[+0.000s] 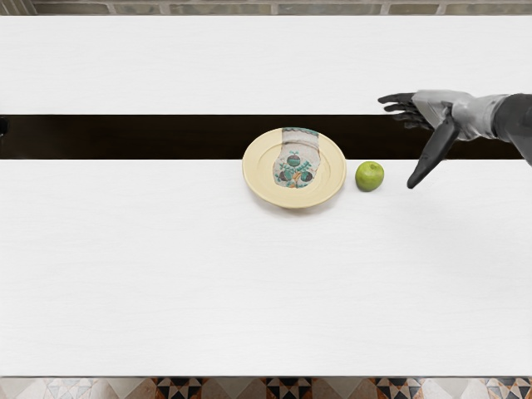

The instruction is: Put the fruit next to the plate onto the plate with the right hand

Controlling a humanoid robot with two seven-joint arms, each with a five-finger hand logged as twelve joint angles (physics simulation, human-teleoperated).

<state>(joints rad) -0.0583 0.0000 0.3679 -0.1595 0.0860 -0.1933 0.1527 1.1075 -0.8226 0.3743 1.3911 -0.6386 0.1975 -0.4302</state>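
A green apple (pixel 370 175) lies on the white table just right of a cream plate (pixel 259 170) with a painted pattern in its middle. My right hand (pixel 420 133) hovers to the right of the apple and a little above it, apart from it. Its fingers are spread, the thumb pointing down toward the table, and it holds nothing. The right arm enters from the picture's right edge. No left arm shows.
The white table (pixel 166 266) has a dark gap (pixel 125 137) running across it behind the plate, with a second white surface beyond. Patterned floor tiles show along the bottom edge.
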